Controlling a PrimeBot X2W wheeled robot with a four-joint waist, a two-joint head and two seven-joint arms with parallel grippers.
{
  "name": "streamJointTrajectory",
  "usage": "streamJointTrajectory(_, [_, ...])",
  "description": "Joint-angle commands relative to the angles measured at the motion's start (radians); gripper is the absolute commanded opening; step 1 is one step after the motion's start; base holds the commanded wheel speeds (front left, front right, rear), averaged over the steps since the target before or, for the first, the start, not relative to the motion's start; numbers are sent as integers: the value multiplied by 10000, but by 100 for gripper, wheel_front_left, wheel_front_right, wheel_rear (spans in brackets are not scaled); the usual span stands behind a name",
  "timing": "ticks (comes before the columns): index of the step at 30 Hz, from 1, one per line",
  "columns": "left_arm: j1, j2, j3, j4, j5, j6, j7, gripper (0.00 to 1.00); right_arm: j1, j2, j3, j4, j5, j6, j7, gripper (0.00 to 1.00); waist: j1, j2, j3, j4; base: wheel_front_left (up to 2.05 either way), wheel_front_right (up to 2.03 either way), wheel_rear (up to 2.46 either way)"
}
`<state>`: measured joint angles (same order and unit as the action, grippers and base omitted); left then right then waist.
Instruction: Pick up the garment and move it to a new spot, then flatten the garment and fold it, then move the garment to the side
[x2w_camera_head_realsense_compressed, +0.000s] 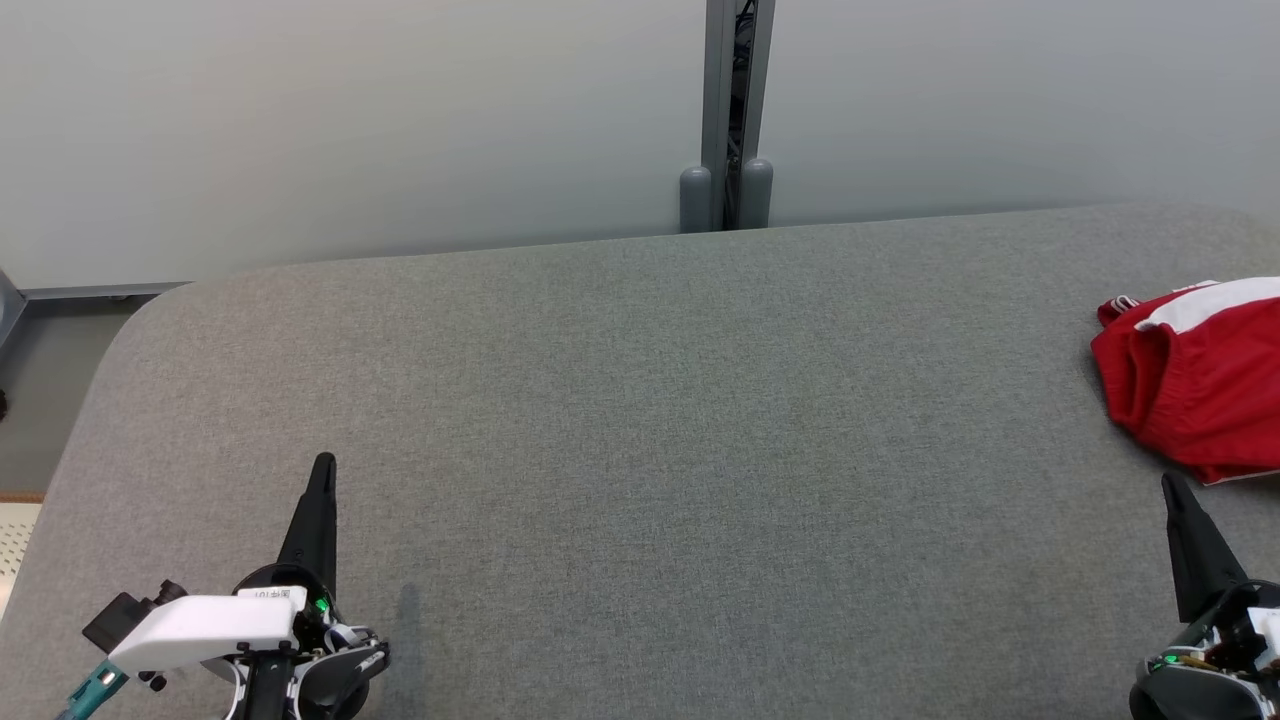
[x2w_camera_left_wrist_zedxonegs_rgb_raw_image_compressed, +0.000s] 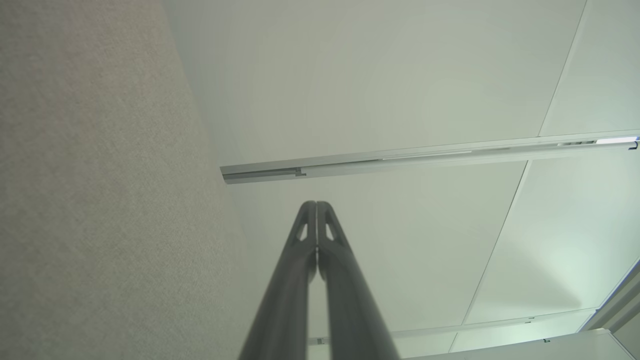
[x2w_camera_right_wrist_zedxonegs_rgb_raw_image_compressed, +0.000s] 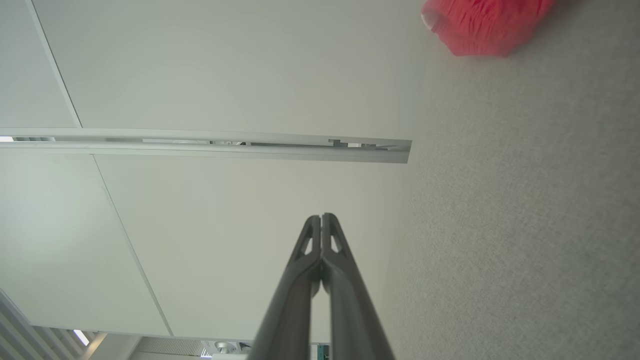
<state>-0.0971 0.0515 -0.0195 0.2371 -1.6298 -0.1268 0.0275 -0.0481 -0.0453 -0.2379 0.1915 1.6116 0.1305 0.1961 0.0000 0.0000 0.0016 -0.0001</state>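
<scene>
The garment (x2w_camera_head_realsense_compressed: 1195, 385) is red with a white band and lies bunched at the right edge of the grey felt table (x2w_camera_head_realsense_compressed: 640, 430), partly cut off by the head view's border. A blurred red part of the garment (x2w_camera_right_wrist_zedxonegs_rgb_raw_image_compressed: 482, 22) shows at the top of the right wrist view. My right gripper (x2w_camera_head_realsense_compressed: 1170, 485) is shut and empty, its tip just short of the garment's near edge. In its own view the right gripper (x2w_camera_right_wrist_zedxonegs_rgb_raw_image_compressed: 321, 216) has its fingers pressed together. My left gripper (x2w_camera_head_realsense_compressed: 323, 463) is shut at the lower left, far from the garment. Up close, the left gripper (x2w_camera_left_wrist_zedxonegs_rgb_raw_image_compressed: 316, 203) holds nothing.
A pale partition wall (x2w_camera_head_realsense_compressed: 350, 120) with a grey post (x2w_camera_head_realsense_compressed: 738, 110) stands behind the table's far edge. Floor shows past the table's rounded left corner (x2w_camera_head_realsense_compressed: 140, 310).
</scene>
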Motion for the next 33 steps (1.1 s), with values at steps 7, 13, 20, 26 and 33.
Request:
streamJointTrajectory(7, [-173,23,43,-18,25,-72,49,0,-22,-94,-3,-39,24,4,50,0,0,0,0,0,0,0,0])
streamJointTrajectory(13, [-173,22,46,-20,29,-72,30,0,-22,-94,-1,-39,24,4,50,0,0,0,0,0,0,0,0])
streamJointTrajectory(20, [-173,20,48,-18,31,-72,34,0,-22,-94,0,-39,24,4,50,0,0,0,0,0,0,0,0])
streamJointTrajectory(26, [-173,19,51,-20,35,-72,35,0,-22,-94,0,-39,24,4,50,0,0,0,0,0,0,0,0])
streamJointTrajectory(33, [-173,17,53,-20,37,-72,39,0,-21,-94,-3,-39,24,4,50,0,0,0,0,0,0,0,0])
